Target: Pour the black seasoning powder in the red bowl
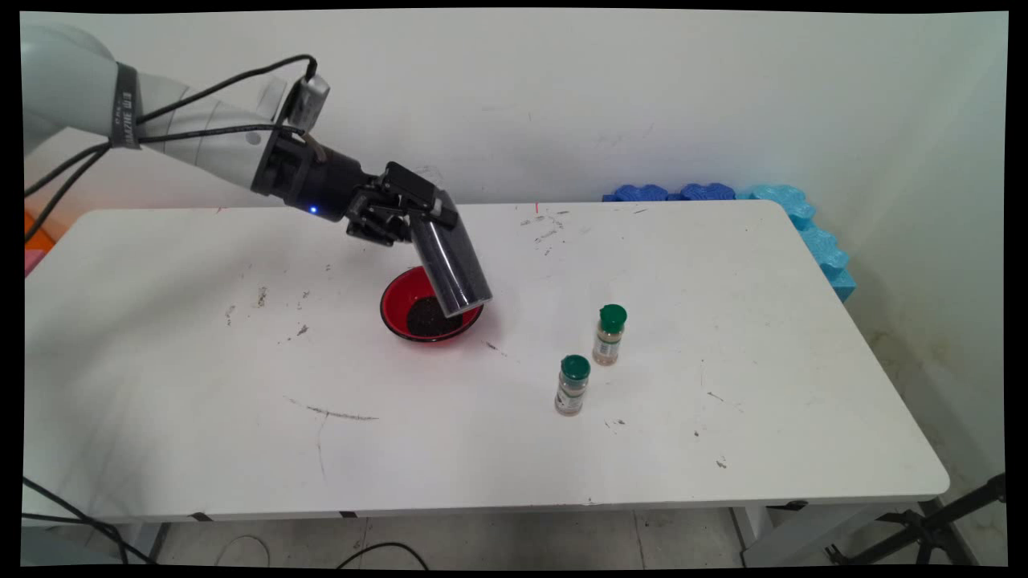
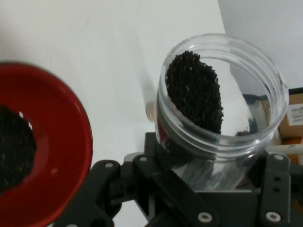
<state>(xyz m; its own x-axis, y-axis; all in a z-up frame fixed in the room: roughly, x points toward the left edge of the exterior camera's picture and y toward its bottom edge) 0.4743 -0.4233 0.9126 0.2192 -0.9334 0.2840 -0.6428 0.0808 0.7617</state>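
My fingers [image 1: 418, 210] clamp the clear jar [image 1: 451, 258] of black grains, tilted mouth-up over the red bowl [image 1: 401, 299] just below. Judgement: keep mouth over bowl centre, tilt slowly.

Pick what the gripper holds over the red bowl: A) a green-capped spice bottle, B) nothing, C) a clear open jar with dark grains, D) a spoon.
C: the gripper is shut on a clear jar tilted over the red bowl, with dark grains inside it.
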